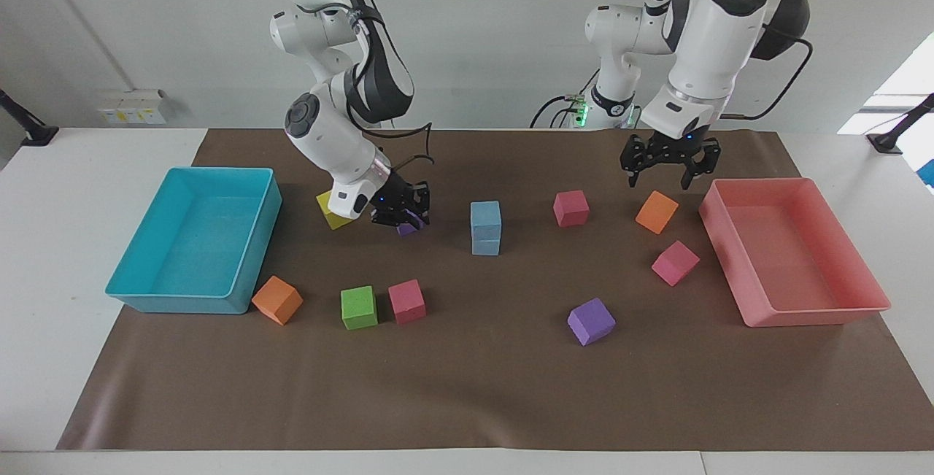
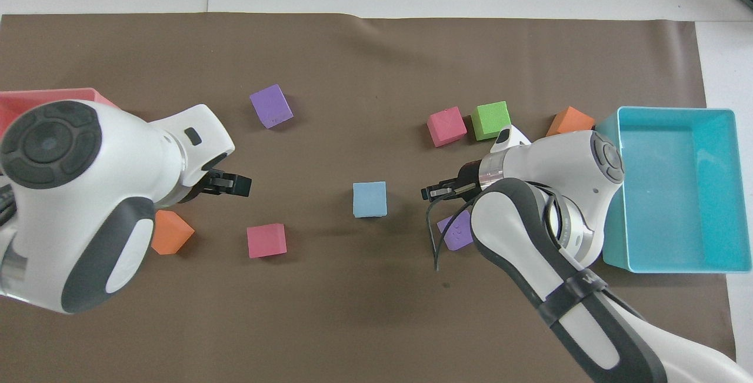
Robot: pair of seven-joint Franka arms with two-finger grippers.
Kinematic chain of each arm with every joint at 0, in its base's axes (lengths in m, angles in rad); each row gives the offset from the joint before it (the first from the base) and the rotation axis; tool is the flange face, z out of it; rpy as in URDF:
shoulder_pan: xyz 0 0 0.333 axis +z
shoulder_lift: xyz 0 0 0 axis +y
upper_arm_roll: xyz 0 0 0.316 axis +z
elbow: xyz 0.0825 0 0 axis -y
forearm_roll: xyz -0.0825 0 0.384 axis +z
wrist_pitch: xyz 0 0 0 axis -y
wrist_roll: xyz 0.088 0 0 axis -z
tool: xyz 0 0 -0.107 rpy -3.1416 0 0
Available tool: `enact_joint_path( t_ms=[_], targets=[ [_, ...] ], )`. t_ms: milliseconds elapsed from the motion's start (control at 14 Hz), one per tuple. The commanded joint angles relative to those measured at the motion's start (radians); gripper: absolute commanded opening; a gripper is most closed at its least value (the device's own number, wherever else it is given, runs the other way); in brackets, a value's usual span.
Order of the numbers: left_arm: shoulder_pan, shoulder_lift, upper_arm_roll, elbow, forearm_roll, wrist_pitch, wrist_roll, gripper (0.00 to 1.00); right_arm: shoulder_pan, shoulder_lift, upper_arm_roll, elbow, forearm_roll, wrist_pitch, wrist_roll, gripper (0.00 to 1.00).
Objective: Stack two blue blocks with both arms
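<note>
**Q:** Where do the blue blocks (image 1: pixel 486 228) lie, and how do they sit?

**A:** Mid-table on the brown mat (image 1: pixel 467 387), one cube squarely on the other; the long axis is upright and the stack looks complete.

**Q:** Which gripper is closer?

**A:** The right gripper (image 1: pixel 400 213), low over a purple cube (image 1: pixel 406 228), with the stack beside it toward the left arm's end. It is slightly spread and opening. The left gripper (image 1: pixel 670 160) hangs spread and empty over an orange cube (image 1: pixel 657 211), well apart.

**Q:** Room to withdraw?

**A:** Open mat surrounds the stack; a pink cube (image 1: pixel 570 208) is its nearest neighbour on the left arm's side.
</note>
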Motion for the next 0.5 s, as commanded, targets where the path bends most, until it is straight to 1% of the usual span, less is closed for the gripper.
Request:
enact_joint_path(
  t_ms=[0, 143, 214, 357, 429],
  targets=[
    [0.055, 0.008, -0.013, 0.129, 0.003, -0.054, 0.015, 1.00, -0.047, -0.047, 0.006, 0.022, -0.098, -0.067, 0.045, 1.00],
    [0.094, 0.053, -0.013, 0.260, 0.002, -0.153, 0.056, 1.00, -0.090, -0.077, 0.006, 0.022, -0.119, -0.093, 0.064, 1.00],
    [0.109, 0.088, -0.013, 0.330, -0.001, -0.217, 0.092, 1.00, -0.108, -0.094, 0.006, 0.022, -0.167, -0.105, 0.064, 1.00],
    [0.125, 0.178, -0.009, 0.500, -0.001, -0.343, 0.123, 1.00, -0.153, -0.113, 0.006, 0.050, -0.263, -0.156, 0.076, 1.00],
    [0.128, 0.221, -0.010, 0.554, -0.002, -0.405, 0.123, 1.00, -0.174, -0.111, 0.006, 0.076, -0.291, -0.202, 0.081, 1.00]
  ],
)
